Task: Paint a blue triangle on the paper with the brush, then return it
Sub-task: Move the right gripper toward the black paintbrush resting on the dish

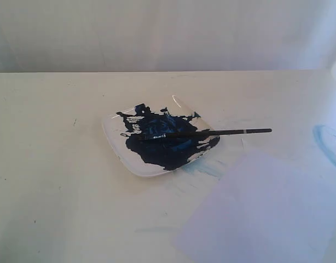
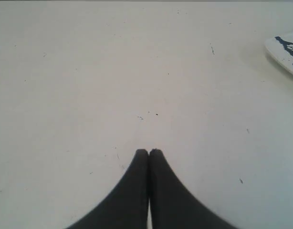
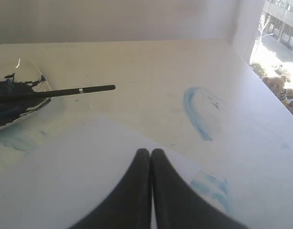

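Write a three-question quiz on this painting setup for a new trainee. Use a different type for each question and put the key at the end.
1. True or false: a blue triangle is painted on the paper.
2. Multiple choice: where do the bristles of the brush lie?
A) on the paper
B) in the dark blue paint on the plate
C) between the jaws of a gripper
3. Short answer: what state are the left gripper and the right gripper in?

Key:
1. False. The paper is blank.
2. B.
3. Both are shut and hold nothing.
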Controlling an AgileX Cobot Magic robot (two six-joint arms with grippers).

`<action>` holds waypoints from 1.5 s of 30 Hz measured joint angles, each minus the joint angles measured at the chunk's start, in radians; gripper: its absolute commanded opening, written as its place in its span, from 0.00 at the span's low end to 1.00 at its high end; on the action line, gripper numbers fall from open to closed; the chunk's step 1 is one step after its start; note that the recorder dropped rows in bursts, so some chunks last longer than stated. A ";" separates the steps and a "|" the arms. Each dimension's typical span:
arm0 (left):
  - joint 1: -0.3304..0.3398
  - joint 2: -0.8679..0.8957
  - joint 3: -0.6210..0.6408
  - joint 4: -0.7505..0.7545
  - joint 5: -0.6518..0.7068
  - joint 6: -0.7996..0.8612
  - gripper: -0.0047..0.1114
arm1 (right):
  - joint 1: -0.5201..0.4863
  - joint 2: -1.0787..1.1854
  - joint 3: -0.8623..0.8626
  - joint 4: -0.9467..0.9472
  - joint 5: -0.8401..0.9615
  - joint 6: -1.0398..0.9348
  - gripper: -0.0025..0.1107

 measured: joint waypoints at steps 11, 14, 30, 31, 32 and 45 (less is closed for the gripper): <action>0.000 0.000 0.000 0.000 0.000 0.000 0.04 | 0.000 0.000 0.000 -0.007 -0.007 0.000 0.02; 0.000 0.000 0.000 0.000 0.000 0.000 0.04 | 0.000 0.000 0.000 -0.007 -0.082 -0.004 0.02; 0.000 0.000 0.000 0.000 0.000 0.000 0.04 | 0.000 0.000 0.000 -0.007 -0.596 0.311 0.02; 0.000 0.000 0.000 0.000 0.000 0.000 0.04 | 0.000 0.000 0.000 -0.007 -0.602 0.388 0.02; 0.000 0.000 0.000 0.000 0.000 0.000 0.04 | 0.000 0.000 0.000 -0.007 -0.602 0.453 0.02; 0.000 0.000 0.000 0.000 0.000 0.000 0.04 | 0.000 0.049 0.000 -0.007 -0.508 0.829 0.02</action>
